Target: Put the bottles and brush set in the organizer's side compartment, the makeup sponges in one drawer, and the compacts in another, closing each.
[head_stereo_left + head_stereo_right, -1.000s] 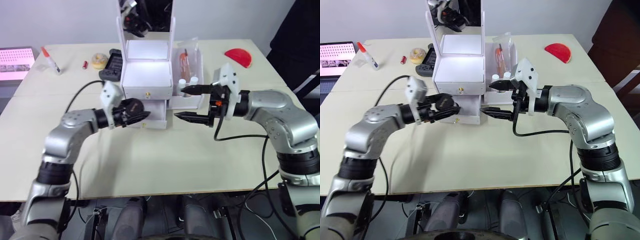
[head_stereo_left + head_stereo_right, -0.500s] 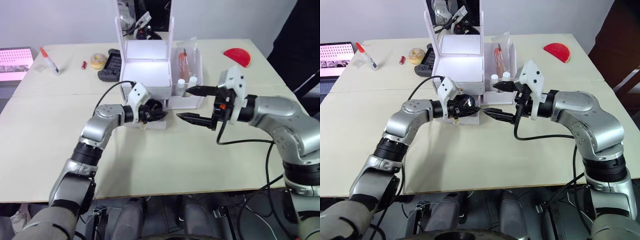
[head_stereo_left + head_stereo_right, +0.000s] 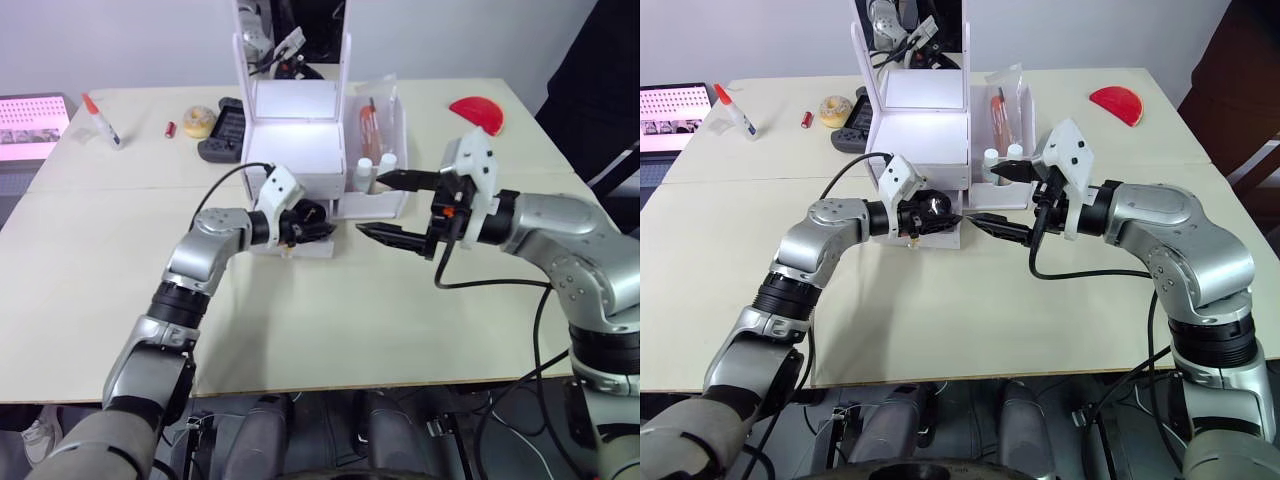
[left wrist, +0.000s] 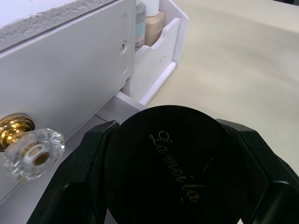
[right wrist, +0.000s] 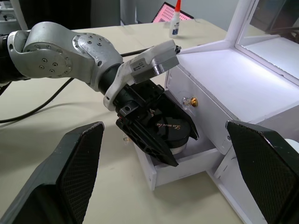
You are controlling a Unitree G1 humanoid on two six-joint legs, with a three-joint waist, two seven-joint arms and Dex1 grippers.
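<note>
The white organizer (image 3: 296, 135) stands mid-table with its mirror upright and its lower drawer (image 5: 180, 164) pulled open. The upper drawer, with a gold knob (image 5: 193, 101), is closed. My left gripper (image 3: 305, 222) is shut on a round black compact (image 4: 177, 172) with gold script, held tilted over the open drawer. Two white-capped bottles (image 3: 375, 165) and the sleeved brush set (image 3: 370, 122) stand in the side compartment (image 3: 398, 130). My right gripper (image 3: 370, 205) hangs open just in front of that compartment, holding nothing. The makeup sponges are out of view.
Behind and left of the organizer lie a black device (image 3: 225, 130), a toy donut, a small red item (image 3: 170, 128) and a red-tipped glue bottle (image 3: 102, 120). A pink screen (image 3: 30, 125) sits at the far left edge. A red object (image 3: 477, 113) lies back right.
My left gripper has carried the compact forward and right to the open lower drawer, then held almost still. The right gripper has stayed open, barely shifting.
</note>
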